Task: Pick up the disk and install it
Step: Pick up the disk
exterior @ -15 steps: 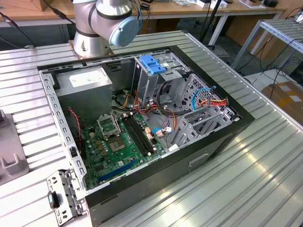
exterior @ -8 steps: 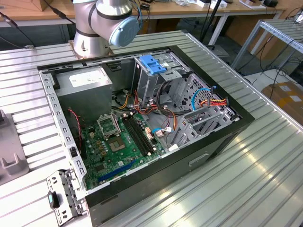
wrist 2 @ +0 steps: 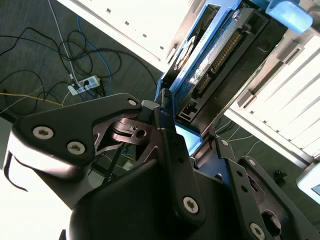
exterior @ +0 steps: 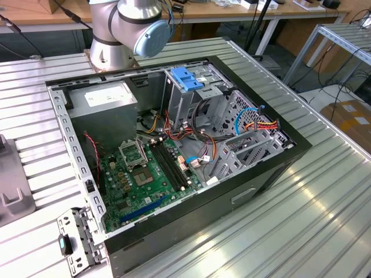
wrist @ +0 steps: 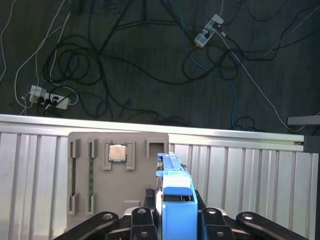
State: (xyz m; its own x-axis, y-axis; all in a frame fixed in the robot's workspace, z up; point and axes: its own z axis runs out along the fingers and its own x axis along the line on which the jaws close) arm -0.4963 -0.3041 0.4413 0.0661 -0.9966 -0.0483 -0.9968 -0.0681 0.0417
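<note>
My fingers (wrist 2: 172, 155) are clenched on the disk (wrist 2: 215, 55), held off the surface (wrist: 250, 165) near its edge, so pickup looks done and seating it in the computer case (exterior: 255, 179) is left.

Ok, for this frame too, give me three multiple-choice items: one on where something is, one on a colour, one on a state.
1. Where is the disk?
A) on the floor
B) held in the claw
C) seated in a drive bay

2. What colour is the disk's carrier?
A) red
B) yellow
C) light blue

3. How is the computer case?
A) lying with its side open
B) closed up
C) packed in a box

Answers:
1 B: the claw is clamped on it in both wrist views.
2 C: light-blue plastic frames the grey metal.
3 A: the motherboard lies exposed in the exterior view.
</note>
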